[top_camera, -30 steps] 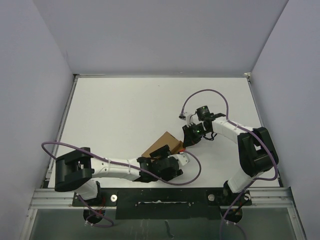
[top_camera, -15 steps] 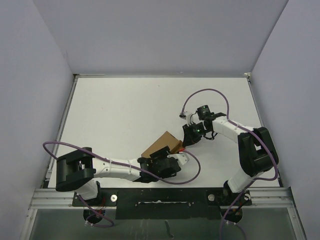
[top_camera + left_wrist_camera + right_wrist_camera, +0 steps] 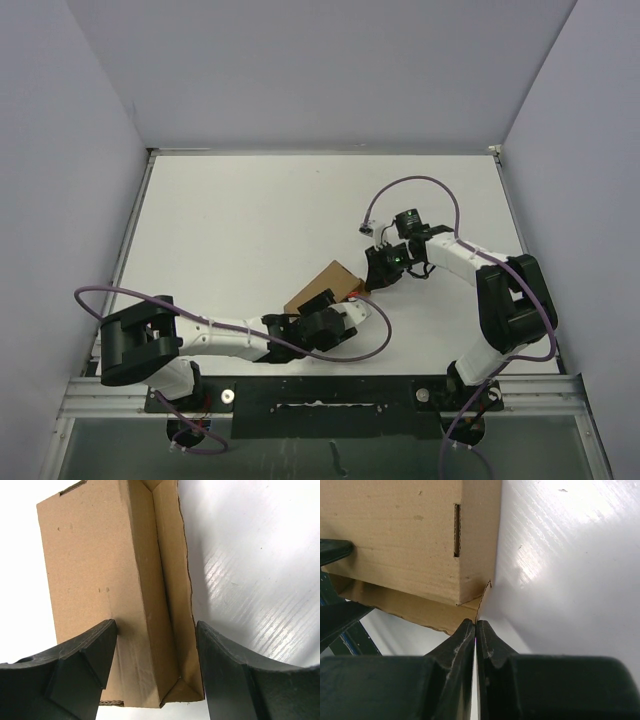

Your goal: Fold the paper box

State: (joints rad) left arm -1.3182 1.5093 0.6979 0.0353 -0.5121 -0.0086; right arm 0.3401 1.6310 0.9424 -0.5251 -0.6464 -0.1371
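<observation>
The brown thin-cardboard paper box (image 3: 322, 283) lies on the white counter (image 3: 250, 220), near the front edge, between the two arms. It is partly formed: in the left wrist view one long side wall stands up along a fold, and in the right wrist view a narrow slot is cut in a panel, with a loose flap lying under it.

The box is probably very light and will slide easily on the smooth counter, so one arm should hold it down while the other folds. The panels look stiff enough, but they bend at the scored lines and can crease if squeezed hard. A good place to take hold is a flap edge or the raised wall close to a fold, not the middle of a panel.

The left claw (image 3: 154, 645) is partly spread and straddles the raised side wall at the near end of the box. Whether its pads already press the cardboard cannot be told. The right claw (image 3: 476, 624) is pressed together, with its tips at the corner of the lower flap. It may be pinching that thin edge, but this is not clear.
</observation>
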